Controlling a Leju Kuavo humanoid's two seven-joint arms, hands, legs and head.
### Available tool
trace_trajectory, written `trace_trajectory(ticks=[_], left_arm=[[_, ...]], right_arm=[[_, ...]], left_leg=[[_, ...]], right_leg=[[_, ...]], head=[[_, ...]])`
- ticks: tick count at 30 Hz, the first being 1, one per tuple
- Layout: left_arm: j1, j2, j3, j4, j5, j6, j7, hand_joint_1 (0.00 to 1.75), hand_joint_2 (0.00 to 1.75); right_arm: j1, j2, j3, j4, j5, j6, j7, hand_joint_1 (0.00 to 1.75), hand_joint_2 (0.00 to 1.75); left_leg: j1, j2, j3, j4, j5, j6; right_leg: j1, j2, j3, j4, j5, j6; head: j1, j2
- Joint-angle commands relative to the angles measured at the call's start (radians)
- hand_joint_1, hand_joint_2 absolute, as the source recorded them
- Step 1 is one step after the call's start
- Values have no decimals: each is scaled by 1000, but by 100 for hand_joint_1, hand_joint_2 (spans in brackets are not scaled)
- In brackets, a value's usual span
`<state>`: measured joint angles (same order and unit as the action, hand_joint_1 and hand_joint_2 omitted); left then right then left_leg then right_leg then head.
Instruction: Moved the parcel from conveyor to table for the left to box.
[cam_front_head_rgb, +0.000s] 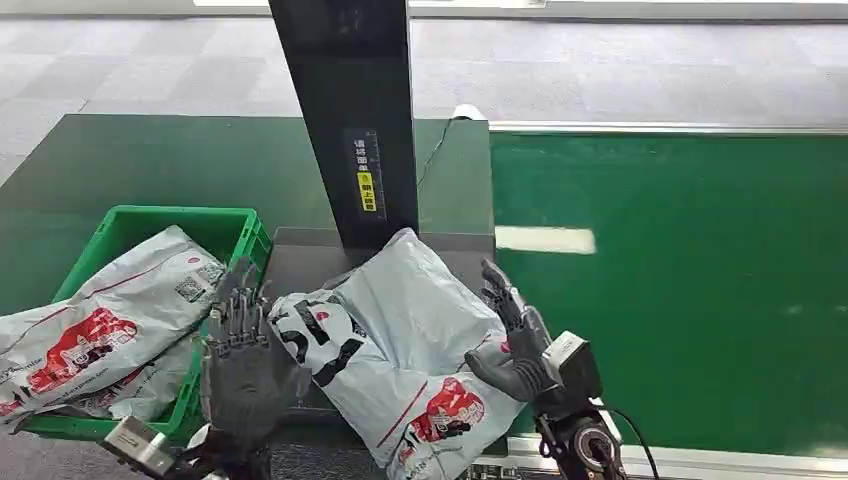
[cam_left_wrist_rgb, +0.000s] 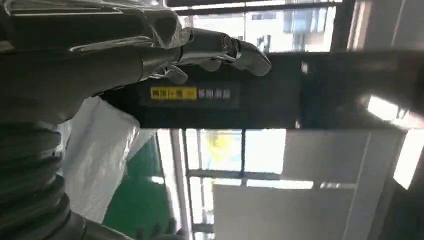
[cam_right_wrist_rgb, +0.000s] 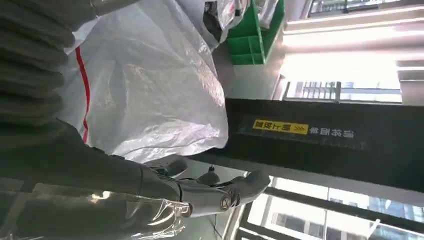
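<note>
Because the grey plastic parcel with red print (cam_front_head_rgb: 415, 350) already lies on the dark tabletop (cam_front_head_rgb: 300, 262) at the foot of the tall black scanner post (cam_front_head_rgb: 350, 120), we judge the conveyor-to-table move all but done. Our right robot hand (cam_front_head_rgb: 510, 335) rests flat against the parcel's edge on the side toward the green conveyor belt (cam_front_head_rgb: 680, 290), fingers stretched and gripping nothing, as if steadying the bag rather than carrying it. Our left robot hand (cam_front_head_rgb: 245, 365) stands on the parcel's other side, between it and the green plastic crate (cam_front_head_rgb: 235, 225), fingers extended and apart, holding nothing; it seems poised to take over for boxing. The crate, on the side of the post away from the belt, already holds other grey mailers (cam_front_head_rgb: 100, 335). The parcel's black-and-white printed end (cam_front_head_rgb: 320, 340) lies crumpled, which could snag a clean grasp.
</note>
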<state>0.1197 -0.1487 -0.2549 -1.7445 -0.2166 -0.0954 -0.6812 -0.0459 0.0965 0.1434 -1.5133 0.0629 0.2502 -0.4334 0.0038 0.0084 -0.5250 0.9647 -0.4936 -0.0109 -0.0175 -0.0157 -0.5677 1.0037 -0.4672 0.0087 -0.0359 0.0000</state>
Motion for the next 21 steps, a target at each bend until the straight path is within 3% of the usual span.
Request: trace_trajectory(ticks=[1, 4, 5, 6, 21], left_arm=[[-43, 96, -205, 215, -261, -38, 77, 0, 175], [-66, 105, -215, 265, -277, -89, 150, 0, 175], [-92, 135, -244, 319, -305, -179, 271, 0, 175], [-101, 138, -248, 351, -314, -182, 284, 0, 175], [-129, 129, -243, 419, -324, -170, 302, 0, 175]], right_arm=[[11, 6, -65, -12, -22, -15, -24, 0, 175], [26, 8, -72, -25, -23, -13, -24, 0, 175], [25, 10, -74, -21, -23, -10, -24, 0, 175], [22, 12, -75, -15, -23, -9, -24, 0, 175], [28, 19, -81, -27, -24, -4, -23, 0, 175]], left_leg=[[1, -4, 0, -2, 1, 0], [2, -3, 0, -1, 1, 0], [0, -2, 1, -1, 1, 0], [1, -3, 0, -2, 2, 0], [1, -1, 1, -1, 1, 0]], right_leg=[[1, -1, 2, -3, 1, -1], [2, -1, 2, -3, 1, -1], [0, -1, 1, -1, 0, -1], [1, -2, 2, -2, 1, -1], [1, 1, 1, -2, 1, -1]], head=[[0, 0], [0, 0], [0, 0], [0, 0], [0, 0]])
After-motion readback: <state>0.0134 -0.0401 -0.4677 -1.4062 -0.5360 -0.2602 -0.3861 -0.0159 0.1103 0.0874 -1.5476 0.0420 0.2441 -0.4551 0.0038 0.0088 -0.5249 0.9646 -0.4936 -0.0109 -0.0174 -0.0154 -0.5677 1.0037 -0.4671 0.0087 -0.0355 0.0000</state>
